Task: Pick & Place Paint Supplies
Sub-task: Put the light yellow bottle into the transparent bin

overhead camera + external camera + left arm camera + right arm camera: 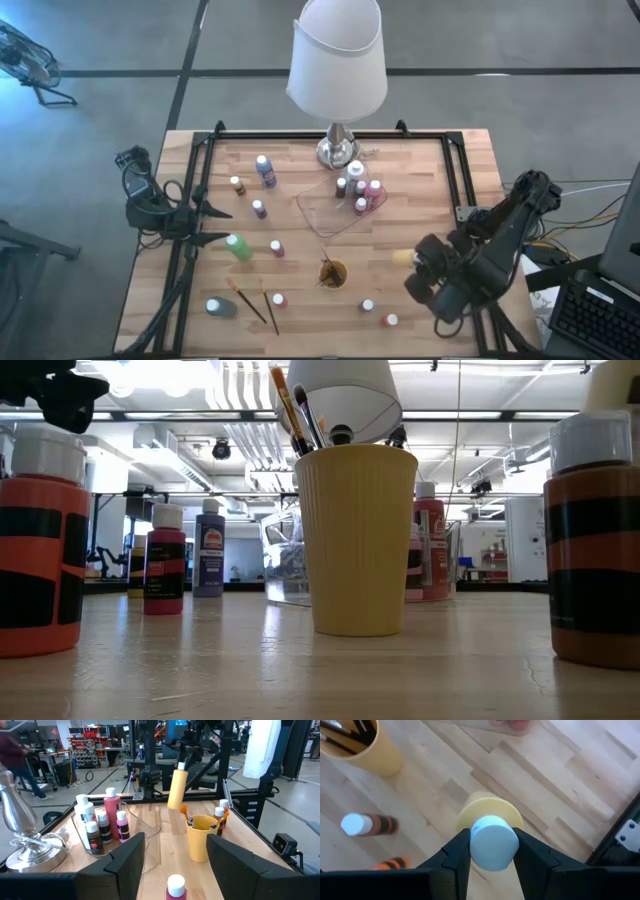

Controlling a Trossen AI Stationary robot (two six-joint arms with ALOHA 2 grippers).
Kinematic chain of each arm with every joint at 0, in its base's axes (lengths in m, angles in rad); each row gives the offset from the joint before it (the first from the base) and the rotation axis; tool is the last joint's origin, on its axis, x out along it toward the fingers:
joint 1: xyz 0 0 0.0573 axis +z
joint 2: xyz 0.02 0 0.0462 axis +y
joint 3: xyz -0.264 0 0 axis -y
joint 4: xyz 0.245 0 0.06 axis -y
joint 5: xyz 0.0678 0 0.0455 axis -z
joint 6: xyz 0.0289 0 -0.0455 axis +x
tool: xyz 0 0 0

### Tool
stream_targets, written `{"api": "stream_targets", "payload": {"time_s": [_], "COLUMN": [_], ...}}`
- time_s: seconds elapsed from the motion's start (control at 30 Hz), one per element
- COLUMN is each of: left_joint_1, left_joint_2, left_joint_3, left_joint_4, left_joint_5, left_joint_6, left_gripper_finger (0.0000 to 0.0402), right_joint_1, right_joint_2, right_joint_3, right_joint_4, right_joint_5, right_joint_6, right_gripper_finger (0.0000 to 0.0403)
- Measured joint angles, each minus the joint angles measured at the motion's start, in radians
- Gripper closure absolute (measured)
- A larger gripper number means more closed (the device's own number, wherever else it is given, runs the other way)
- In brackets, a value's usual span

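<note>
My right gripper [491,854] is shut on a yellow paint bottle [403,257] above the table's right side, right of the yellow cup [333,272] that holds brushes. The clear tray [322,215] near the lamp holds several bottles [362,190]. Other white-capped bottles stand scattered: purple [266,170], green [238,246], grey [220,307], and two near the front [389,320]. Two brushes [258,305] lie flat at the front left. My left gripper [222,225] waits open at the table's left edge, pointing level across it. My right gripper pinches the yellow bottle's white cap [491,845] between its two fingers [461,851], coming from above and slanting down. The yellow body [177,787] hangs below the fingers, tilted, lifted clear of the table.
A lamp with a white shade [337,60] stands on a silver base [338,152] at the table's far middle, beside the tray. Black rails [455,165] run along the table's left, far and right sides. Bare wood lies between the cup and the tray.
</note>
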Motion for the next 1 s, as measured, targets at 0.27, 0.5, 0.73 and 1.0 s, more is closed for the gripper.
{"api": "stream_targets", "payload": {"time_s": [0.27,0.5,0.73,1.0], "left_joint_1": [0.000,0.000,0.000,0.000], "left_joint_2": [0.000,0.000,0.000,0.000], "left_joint_3": [0.000,0.000,0.000,0.000], "left_joint_4": [0.000,0.000,0.000,0.000], "left_joint_5": [0.000,0.000,0.000,0.000], "left_joint_6": [0.000,0.000,0.000,0.000], "left_gripper_finger": [0.0183,0.0183,0.0183,0.0183], "right_joint_1": [-0.082,-0.185,-0.312,-0.460], "right_joint_2": [-0.066,-0.110,-0.120,-0.123], "right_joint_3": [0.000,0.000,0.000,0.011], "right_joint_4": [0.009,0.074,0.232,0.349], "right_joint_5": [0.021,0.052,0.071,0.031], "right_joint_6": [-0.101,-0.267,-0.557,-0.774], "right_gripper_finger": [0.0286,0.0285,0.0287,0.0281]}}
